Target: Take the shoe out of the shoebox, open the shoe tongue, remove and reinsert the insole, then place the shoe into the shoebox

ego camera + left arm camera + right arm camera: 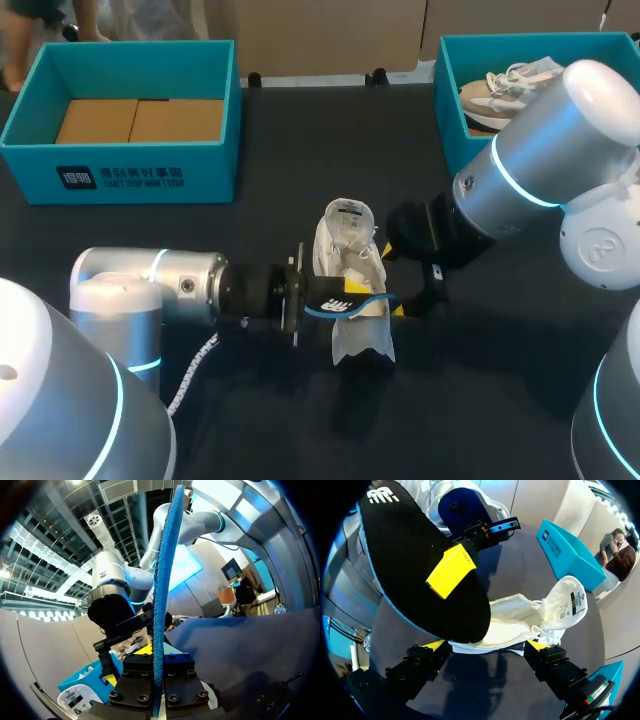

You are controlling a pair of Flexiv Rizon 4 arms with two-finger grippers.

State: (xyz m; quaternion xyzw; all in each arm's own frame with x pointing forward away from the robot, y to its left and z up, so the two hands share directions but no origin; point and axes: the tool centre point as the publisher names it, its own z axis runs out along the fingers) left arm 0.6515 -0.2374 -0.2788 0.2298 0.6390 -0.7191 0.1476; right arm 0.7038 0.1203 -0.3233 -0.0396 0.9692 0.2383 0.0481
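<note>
A white shoe [349, 262] lies on the dark table [500, 400] at the middle, its tongue [568, 597] folded back. Its black, blue-edged insole [345, 303] is out of the shoe, and my left gripper [159, 680] is shut on its edge. In the left wrist view the insole [162, 590] stands on edge between the fingers. My right gripper [486, 645] is open and is beside the shoe [515, 622] on the right, both yellow tips along that side. The insole [415, 565] hangs just above the shoe's opening.
A teal shoebox [120, 170] with brown cardboard inside stands at the back left. A second teal shoebox [450, 110] at the back right holds another shoe [505, 88]. My right arm's wide elbow [560, 150] overhangs that box.
</note>
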